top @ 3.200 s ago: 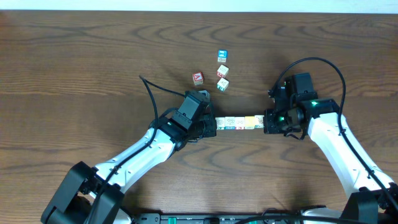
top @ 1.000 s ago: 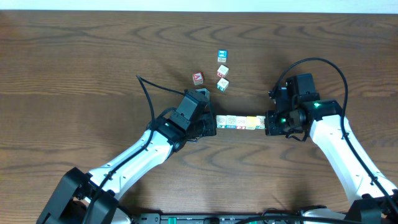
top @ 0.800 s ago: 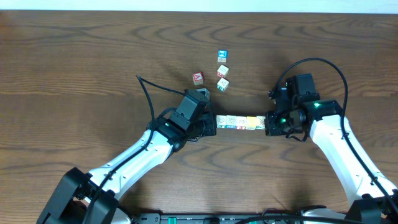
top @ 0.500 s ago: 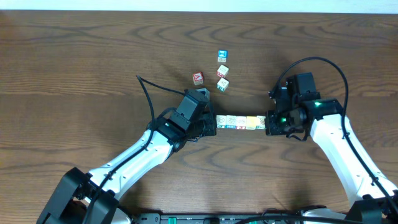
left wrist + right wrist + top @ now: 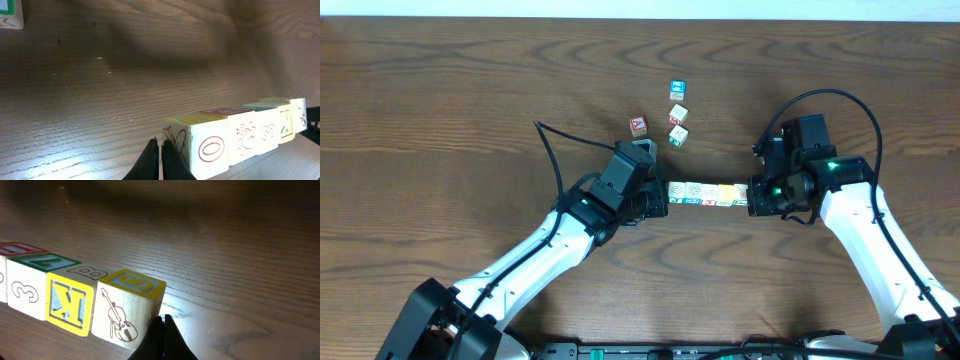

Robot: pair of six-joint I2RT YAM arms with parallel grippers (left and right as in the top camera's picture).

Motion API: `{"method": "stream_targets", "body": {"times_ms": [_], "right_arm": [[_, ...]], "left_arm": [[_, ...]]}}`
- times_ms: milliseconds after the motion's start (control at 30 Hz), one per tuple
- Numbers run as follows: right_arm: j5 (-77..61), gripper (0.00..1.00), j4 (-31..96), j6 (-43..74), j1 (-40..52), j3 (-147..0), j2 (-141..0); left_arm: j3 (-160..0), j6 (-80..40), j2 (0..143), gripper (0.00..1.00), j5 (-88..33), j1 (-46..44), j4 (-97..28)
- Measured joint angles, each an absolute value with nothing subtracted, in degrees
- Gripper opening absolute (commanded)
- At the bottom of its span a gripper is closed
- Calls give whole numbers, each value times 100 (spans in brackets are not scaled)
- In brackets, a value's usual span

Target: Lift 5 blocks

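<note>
Centre frame: row of five small wooden alphabet cubes — one yellow-faced, four cream — pinched end to end between my left hand and right hand, each with fingers together. Grip made; whether the row clears the brown wooden desk I cannot tell.

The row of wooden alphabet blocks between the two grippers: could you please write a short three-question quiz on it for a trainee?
1. Multiple choice: how many cubes make up the row of small wooden alphabet cubes pressed between the left gripper and the right gripper? A three, B five, C seven.
2. True or false: the red-faced cube is part of that row.
3. Short answer: in the right wrist view, what picture is on the side of the cream end cube next to the right gripper?
Key: 1 B; 2 false; 3 a violin.
</note>
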State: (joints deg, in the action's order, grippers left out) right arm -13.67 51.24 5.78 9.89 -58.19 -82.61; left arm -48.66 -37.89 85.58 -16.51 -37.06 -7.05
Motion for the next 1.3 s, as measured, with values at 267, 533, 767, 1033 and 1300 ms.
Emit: {"method": "stream_targets", "body": {"times_ms": [267,533,767,1033,1300], "right_arm": [[-1367,1,5190,537,989,-5826,-8261],[-1363,1,5277,537,989,-5964,-8261],[-1361,1,5290,537,989,-6005,-8261],[-1350,1,5312,537,989,-6005,-8261],[-1347,1,5332,537,989,-6005,-8261]], "left_arm": [[-4869,-3789,8558,7,-1651,-3706,-703],[-4869,-3789,8558,7,-1651,-3706,-696],[-4869,-3789,8558,7,-1651,-3706,-698],[-4869,-3789,8503,7,-1651,-3706,-698],[-4869,-3789,8493,7,-1651,-3706,-696]]}}
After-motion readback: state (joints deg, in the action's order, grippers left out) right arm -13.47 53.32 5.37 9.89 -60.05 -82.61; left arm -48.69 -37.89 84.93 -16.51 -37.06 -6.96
